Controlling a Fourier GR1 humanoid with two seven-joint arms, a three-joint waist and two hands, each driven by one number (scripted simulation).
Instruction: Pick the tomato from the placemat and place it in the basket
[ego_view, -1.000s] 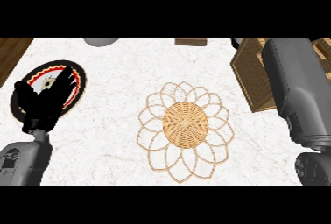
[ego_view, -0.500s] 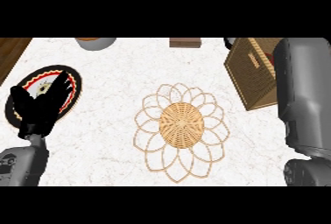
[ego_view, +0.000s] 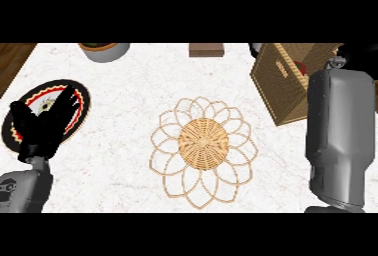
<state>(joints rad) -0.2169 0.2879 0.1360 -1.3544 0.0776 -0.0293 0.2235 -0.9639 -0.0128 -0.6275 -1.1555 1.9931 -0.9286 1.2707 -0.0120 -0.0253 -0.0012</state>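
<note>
Head view: left hand (ego_view: 40, 125) rests open, holding nothing, over the round patterned mat (ego_view: 74, 92). Right forearm (ego_view: 338, 140) reaches toward the wicker basket (ego_view: 280, 82); you cannot tell its hand's state. Tomato is partly visible inside the basket. Expect it light, smooth, soft: cradle its sides. Woven floral placemat (ego_view: 203, 150) lies left of basket.

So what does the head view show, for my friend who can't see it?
A woven flower-shaped placemat lies mid-counter with no tomato visible on it. The right forearm reaches up toward a wicker basket at upper right, while the open left hand rests over a round black-and-red plate.
</note>
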